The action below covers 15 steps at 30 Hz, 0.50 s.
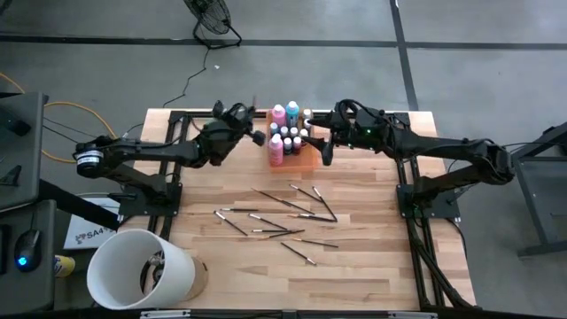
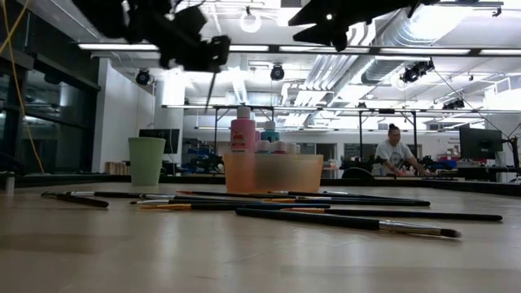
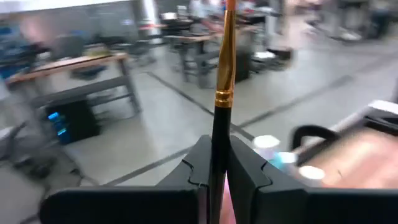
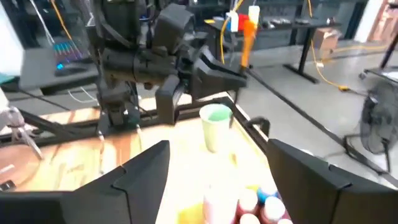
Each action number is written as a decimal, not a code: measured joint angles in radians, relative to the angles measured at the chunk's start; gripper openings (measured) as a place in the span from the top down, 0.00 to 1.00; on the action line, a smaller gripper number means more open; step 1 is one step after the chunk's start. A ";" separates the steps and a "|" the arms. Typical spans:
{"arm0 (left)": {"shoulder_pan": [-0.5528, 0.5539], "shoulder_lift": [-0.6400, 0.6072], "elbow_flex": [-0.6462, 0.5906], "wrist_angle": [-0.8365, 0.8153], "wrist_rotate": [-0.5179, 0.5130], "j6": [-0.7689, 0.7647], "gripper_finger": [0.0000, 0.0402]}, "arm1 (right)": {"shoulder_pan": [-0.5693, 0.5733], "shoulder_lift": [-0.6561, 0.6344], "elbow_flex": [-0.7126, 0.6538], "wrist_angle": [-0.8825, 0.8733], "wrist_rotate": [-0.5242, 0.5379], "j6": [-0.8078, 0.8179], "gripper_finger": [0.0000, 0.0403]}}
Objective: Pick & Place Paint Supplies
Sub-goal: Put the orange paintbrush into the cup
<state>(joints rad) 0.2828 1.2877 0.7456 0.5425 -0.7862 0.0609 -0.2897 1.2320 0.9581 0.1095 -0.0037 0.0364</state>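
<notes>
The left gripper (image 3: 214, 177) is clenched on a brush (image 3: 222, 81) rising between its fingers; next comes placing it. The right gripper (image 4: 217, 171) hangs released over the bottles (image 4: 249, 208)

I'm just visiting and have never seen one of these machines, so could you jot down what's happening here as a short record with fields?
Setting: wooden table, two dark arms above it
Left end effector: raised beside the tray, shut on a brush
Right end effector: raised over the tray, open, holding nothing
Orange tray: holds pink bottles, a teal bottle and tiny capped bottles
Loose brushes: scattered flat on the table
Mint-green cup: upright near the tray
Background: a person at a far bench
</notes>
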 joint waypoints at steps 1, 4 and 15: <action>0.001 -0.005 -0.032 0.045 -0.043 -0.008 0.95 | 0.000 -0.007 0.000 -0.009 0.008 -0.003 0.34; 0.001 -0.005 -0.115 0.178 -0.179 -0.005 0.95 | 0.000 -0.018 0.000 -0.014 0.011 -0.009 0.34; 0.095 0.000 -0.260 0.241 -0.369 -0.143 0.95 | 0.000 -0.019 0.000 -0.018 0.036 -0.003 0.34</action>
<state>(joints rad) 0.3776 1.2881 0.4859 0.7839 -1.1551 -0.0826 -0.2901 1.2133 0.9581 0.0917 0.0319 0.0330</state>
